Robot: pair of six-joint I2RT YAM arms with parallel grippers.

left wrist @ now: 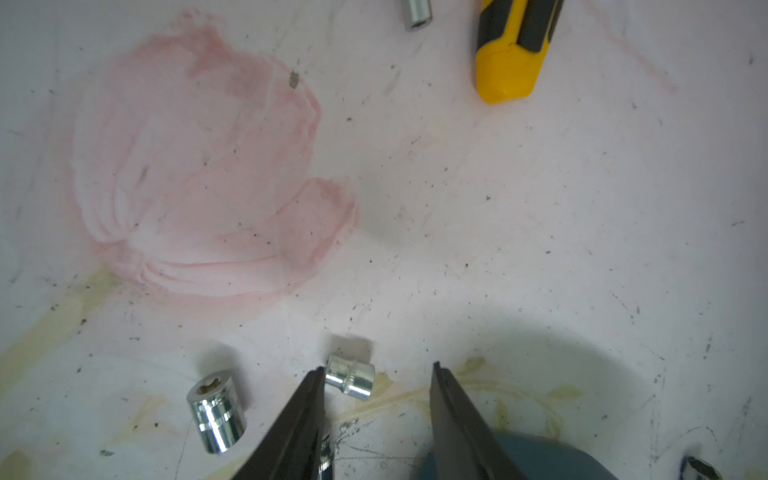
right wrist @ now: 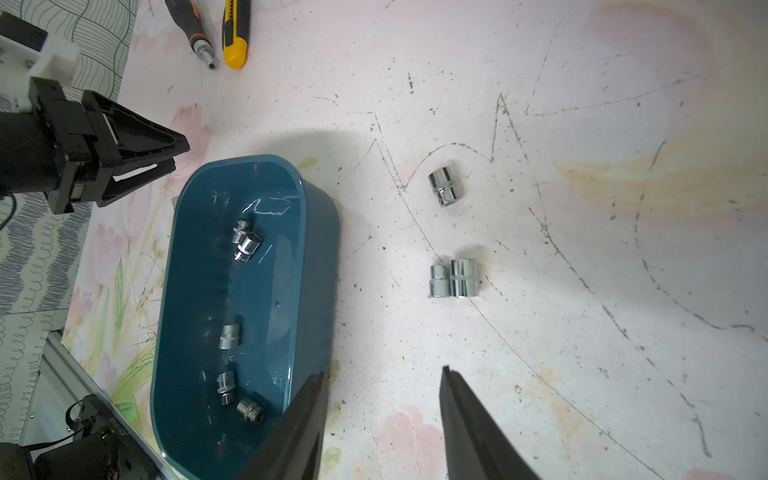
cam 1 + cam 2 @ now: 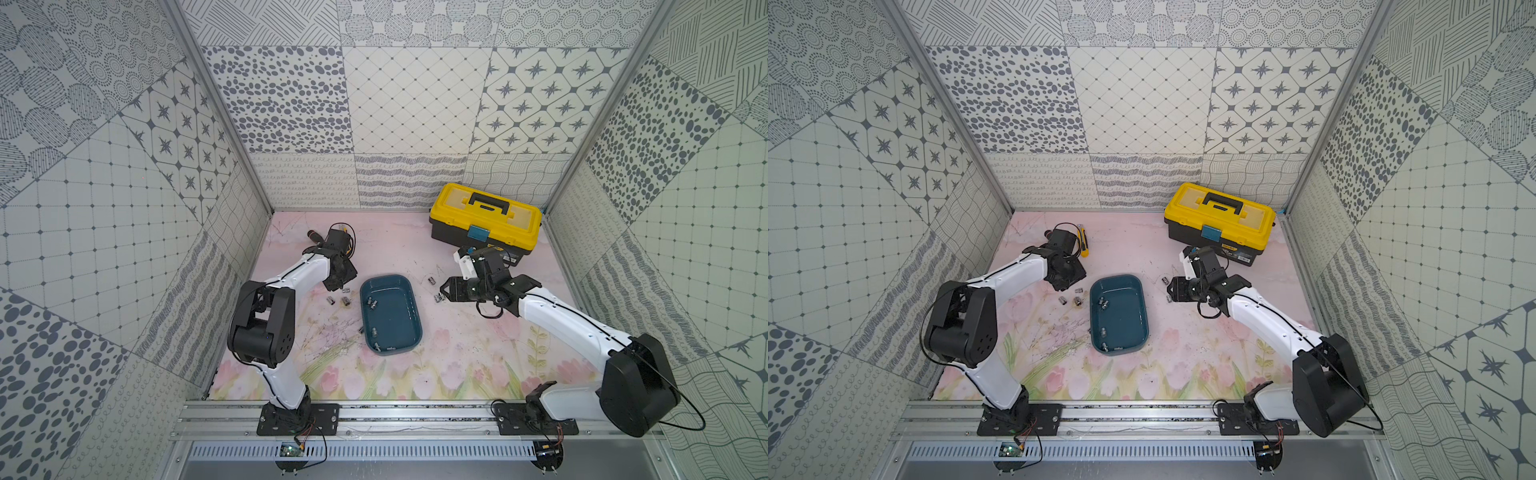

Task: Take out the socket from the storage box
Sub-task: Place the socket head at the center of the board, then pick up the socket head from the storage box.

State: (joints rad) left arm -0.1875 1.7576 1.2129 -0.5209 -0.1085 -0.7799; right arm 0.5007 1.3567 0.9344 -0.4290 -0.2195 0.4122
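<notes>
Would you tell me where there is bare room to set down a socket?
Bare: behind the storage box, between toolbox and utility knife; also the front strip by the rail. Crowded: loose sockets beside the left claw and the right claw.

Lidless teal storage box holds perhaps five small chrome sockets

Nothing can be read for certain. The toolbox carries a yellow-and-black sticker on its front, just behind the right gripper — its print is too small to make out. The storage box shows a small pale mark inside its end farthest from that gripper — illegible.
</notes>
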